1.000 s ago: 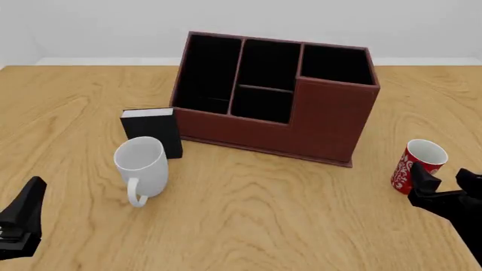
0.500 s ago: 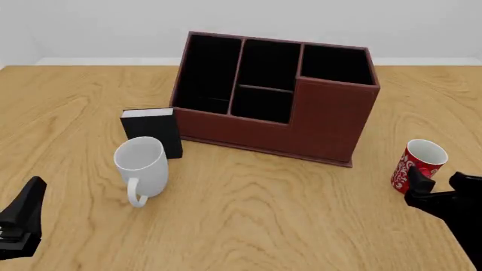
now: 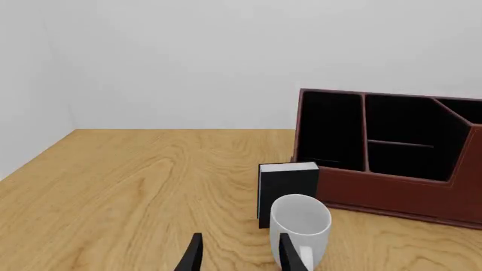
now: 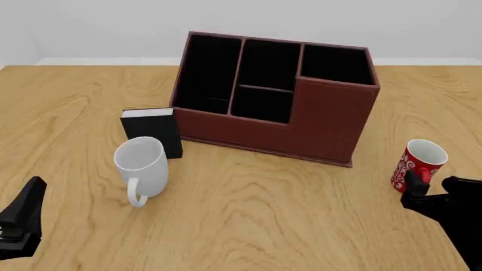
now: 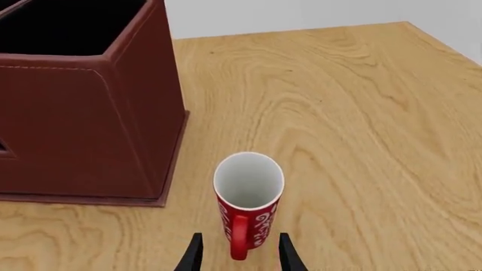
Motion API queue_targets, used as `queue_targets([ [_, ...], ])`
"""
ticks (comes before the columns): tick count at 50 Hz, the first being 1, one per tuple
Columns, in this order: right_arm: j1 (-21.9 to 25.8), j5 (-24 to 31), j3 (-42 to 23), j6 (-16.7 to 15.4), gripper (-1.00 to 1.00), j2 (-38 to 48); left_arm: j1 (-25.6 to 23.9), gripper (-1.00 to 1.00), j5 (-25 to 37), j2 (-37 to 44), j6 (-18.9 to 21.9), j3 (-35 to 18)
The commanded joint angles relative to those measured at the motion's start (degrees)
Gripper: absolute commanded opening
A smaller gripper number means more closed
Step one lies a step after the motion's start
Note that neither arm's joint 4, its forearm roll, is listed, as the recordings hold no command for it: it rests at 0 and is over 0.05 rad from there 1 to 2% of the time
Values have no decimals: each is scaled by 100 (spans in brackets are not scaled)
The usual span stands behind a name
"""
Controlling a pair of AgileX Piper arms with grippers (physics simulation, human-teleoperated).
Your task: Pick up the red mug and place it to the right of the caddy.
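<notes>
Your right gripper (image 5: 237, 254) has its fingers (image 5: 194, 255) parted about a mug-handle's width, with the red mug's (image 5: 247, 195) handle sitting between the tips; whether the pads touch it can't be told, and nothing is lifted. In the front view that gripper (image 4: 433, 192) sits low at the near right edge, right against the red mug (image 4: 419, 162), which stands upright on the table (image 4: 249, 203), to the right of the caddy (image 4: 275, 93) and a little nearer you, clear of its wall. Your left gripper (image 3: 237, 257) is parted by a similar gap and holds nothing; a white mug (image 3: 301, 228) stands just beyond its fingertips, handle toward you. A black book (image 4: 153, 132) stands behind the white mug (image 4: 141, 166), against the caddy's front left.
</notes>
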Motion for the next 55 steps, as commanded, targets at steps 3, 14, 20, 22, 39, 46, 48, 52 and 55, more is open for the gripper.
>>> queue_targets([
  [3, -30, -407, 0, -33, 100, 476, 0, 100, 0, 0, 0, 0],
  [14, -38, -482, -1, -21, 100, 616, 0, 100, 0, 0, 0, 0],
  [20, -42, -483, -5, -50, 100, 634, 0, 100, 0, 0, 0, 0],
  [22, -48, -483, -8, -57, 100, 641, 0, 100, 0, 0, 0, 0],
  [39, -45, -484, -84, -89, 100, 761, 0, 100, 0, 0, 0, 0],
  [46, -65, -484, -104, -121, -100, 772, 0, 100, 0, 0, 0, 0],
  [48, -88, -483, -105, -131, -100, 760, 0, 100, 0, 0, 0, 0],
  [52, -80, -483, -100, -160, -100, 752, 0, 100, 0, 0, 0, 0],
  [55, -77, -482, -69, -170, -100, 713, 0, 100, 0, 0, 0, 0],
])
